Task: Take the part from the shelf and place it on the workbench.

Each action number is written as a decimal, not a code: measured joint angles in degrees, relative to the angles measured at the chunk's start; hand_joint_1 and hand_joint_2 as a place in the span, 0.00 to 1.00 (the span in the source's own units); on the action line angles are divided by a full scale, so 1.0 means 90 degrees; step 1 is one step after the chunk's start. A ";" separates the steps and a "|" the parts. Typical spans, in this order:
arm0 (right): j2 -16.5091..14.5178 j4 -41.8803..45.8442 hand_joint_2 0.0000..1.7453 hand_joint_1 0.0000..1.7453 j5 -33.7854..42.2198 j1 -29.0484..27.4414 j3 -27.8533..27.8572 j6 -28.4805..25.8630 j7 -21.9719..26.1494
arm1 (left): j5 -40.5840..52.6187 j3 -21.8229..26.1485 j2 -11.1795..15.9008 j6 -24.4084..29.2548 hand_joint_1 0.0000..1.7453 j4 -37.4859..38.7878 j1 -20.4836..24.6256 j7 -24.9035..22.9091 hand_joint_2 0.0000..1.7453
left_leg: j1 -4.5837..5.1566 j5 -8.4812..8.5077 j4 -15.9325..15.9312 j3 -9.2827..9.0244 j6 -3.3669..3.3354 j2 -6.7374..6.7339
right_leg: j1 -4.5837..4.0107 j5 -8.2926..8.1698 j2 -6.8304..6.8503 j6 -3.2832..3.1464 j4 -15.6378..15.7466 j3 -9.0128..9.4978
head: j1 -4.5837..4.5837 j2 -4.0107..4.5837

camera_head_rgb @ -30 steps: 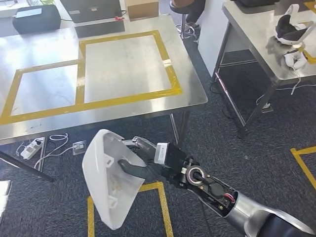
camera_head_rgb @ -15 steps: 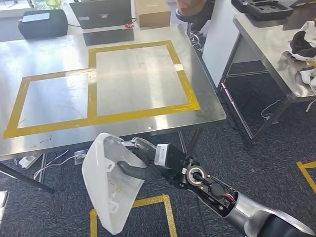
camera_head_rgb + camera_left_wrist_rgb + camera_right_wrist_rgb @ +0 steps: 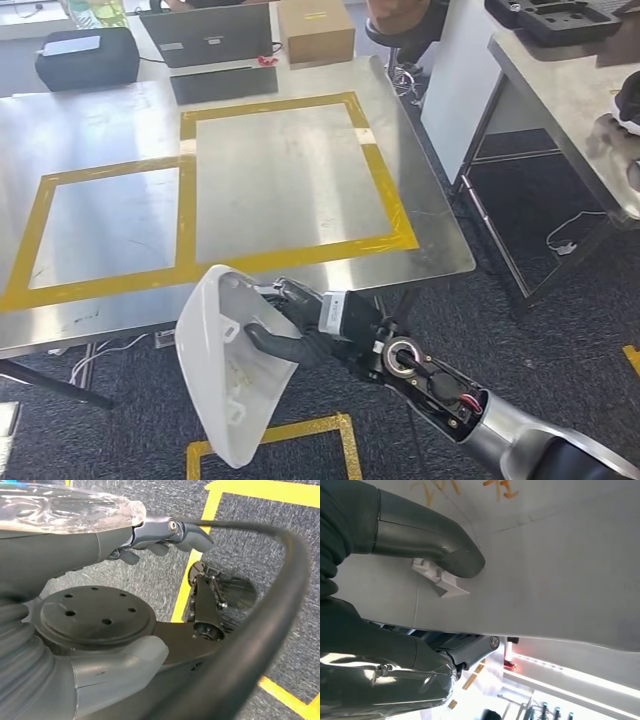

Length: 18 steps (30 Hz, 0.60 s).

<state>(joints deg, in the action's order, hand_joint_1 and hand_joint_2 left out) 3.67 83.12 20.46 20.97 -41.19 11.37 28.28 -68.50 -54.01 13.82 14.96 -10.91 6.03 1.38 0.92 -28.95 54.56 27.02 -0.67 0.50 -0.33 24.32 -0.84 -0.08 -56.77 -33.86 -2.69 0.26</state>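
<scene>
the right hand (image 3: 298, 325) has a firm hold on the white part (image 3: 226, 365), a big curved shell-looking piece of plastic, with the thumb pressed flat against its inner face and the other fingers wrapped around the rim behind it. in the right wrist view you can see that thumb (image 3: 433, 537) lying right next to a little white moulded tab on the part (image 3: 554, 570), and some orange scribbles on the plastic. the part is up in the air, just off the near edge of the workbench (image 3: 423, 215), hanging over the dark carpet and a bit of yellow floor tape (image 3: 302, 432), not touching the bench. the workbench is bare steel with two yellow taped rectangles (image 3: 287, 180) side by side. along its far edge there's a black laptop (image 3: 207, 35), a cardboard box (image 3: 315, 30) near the far right corner, and a black case (image 3: 87, 55) towards the far left corner. a second steel table (image 3: 562, 95) stands off to the right. the left hand (image 3: 162, 537) is hanging low over the carpet, fingers loosely curled and nothing in them as far as i can see, though i can't really tell how far open it is.
</scene>
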 joint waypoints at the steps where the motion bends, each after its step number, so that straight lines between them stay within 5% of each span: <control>1: 0.0000 0.0001 1.00 1.00 0.0000 -0.0001 0.0000 -0.0002 0.0001 | 0.0006 0.0000 0.0008 0.0000 0.00 0.0000 0.0002 0.0005 1.00 | 0.0000 0.0000 -0.0005 -0.0008 0.0000 0.0000 | 0.0000 0.0019 0.0000 -0.0005 0.0002 0.0008 | 0.0001 0.0000; 18: 0.0000 0.0015 1.00 1.00 -0.0013 -0.0041 0.0006 -0.0118 0.0000 | 0.0078 -0.0002 0.0072 -0.0023 0.00 0.0000 0.0001 0.0070 1.00 | 0.0000 -0.0043 -0.0191 -0.0121 0.0042 -0.0002 | 0.0001 0.0035 0.0005 -0.0058 0.0011 0.0040 | 0.0007 0.0000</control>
<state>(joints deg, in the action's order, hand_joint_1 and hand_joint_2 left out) 3.67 83.26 20.34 20.60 -41.14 10.31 28.28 -67.80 -54.03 14.46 14.75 -10.91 6.04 2.01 0.91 -29.34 52.84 25.94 -0.29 0.48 -0.33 24.63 -0.79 -0.61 -56.67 -33.50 -2.62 0.26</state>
